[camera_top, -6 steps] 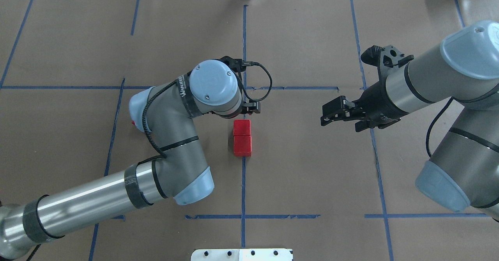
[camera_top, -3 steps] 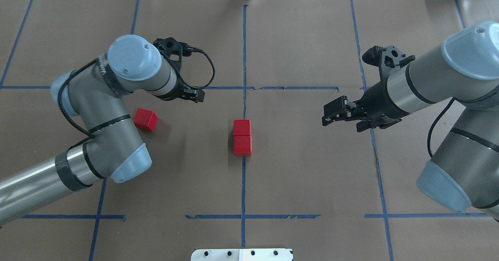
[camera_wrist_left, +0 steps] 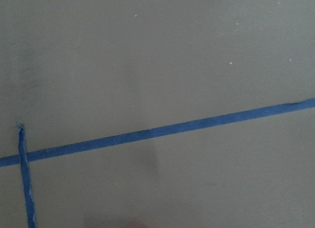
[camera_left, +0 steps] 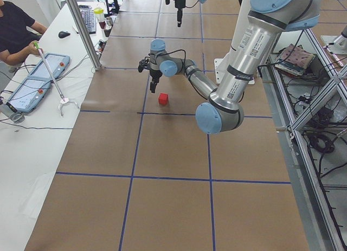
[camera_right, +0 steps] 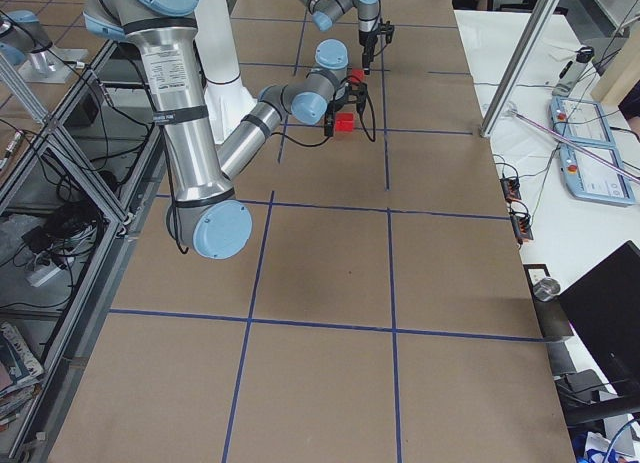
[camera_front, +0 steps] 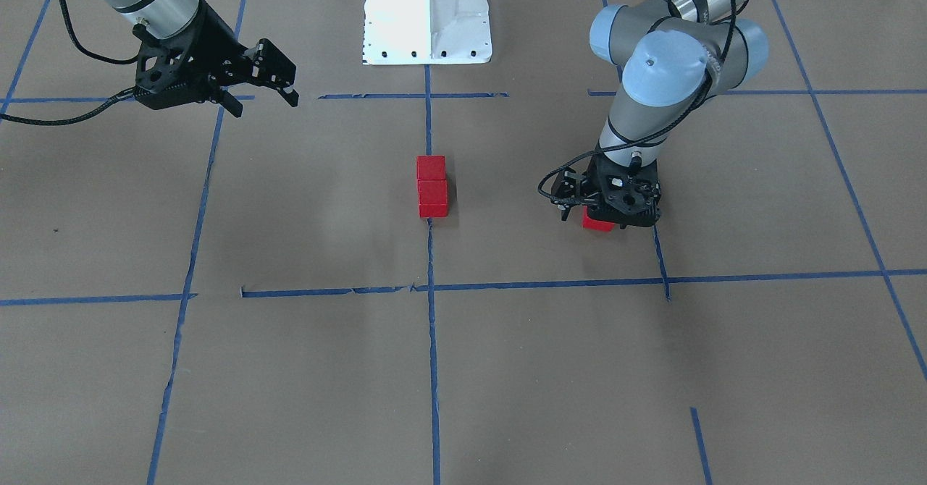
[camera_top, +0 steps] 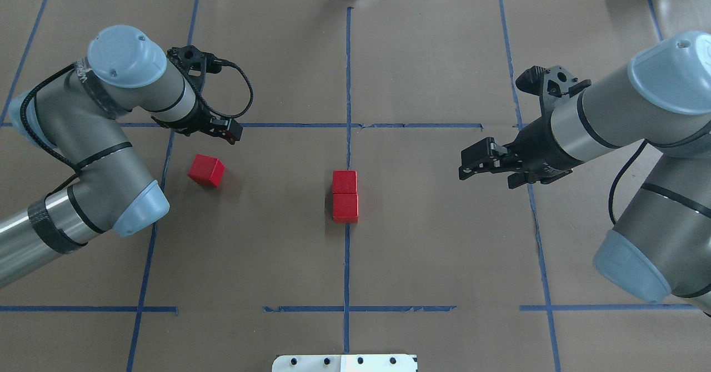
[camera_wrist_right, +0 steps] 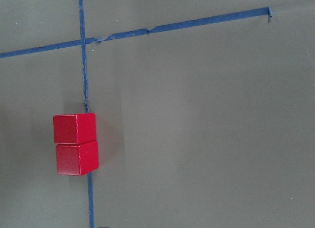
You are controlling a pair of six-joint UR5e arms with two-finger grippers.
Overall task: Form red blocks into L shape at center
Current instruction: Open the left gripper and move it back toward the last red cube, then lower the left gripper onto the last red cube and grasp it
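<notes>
Swinging off the blue tape line point(camera_top: 348, 72), where two red blocks point(camera_top: 345, 194) sit touching as the L's stem, the left gripper point(camera_front: 615, 206) now hangs by the third block point(camera_top: 206, 170), well to the robot's left of that line, likely to fetch it. Its jaw spread cannot be told. Right of the line, the right gripper point(camera_top: 465, 165) idles, fingers apart.

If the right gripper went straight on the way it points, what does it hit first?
Probably the bare brown paper short of the two joined red blocks; the right gripper slants down toward them from well above the table.
</notes>
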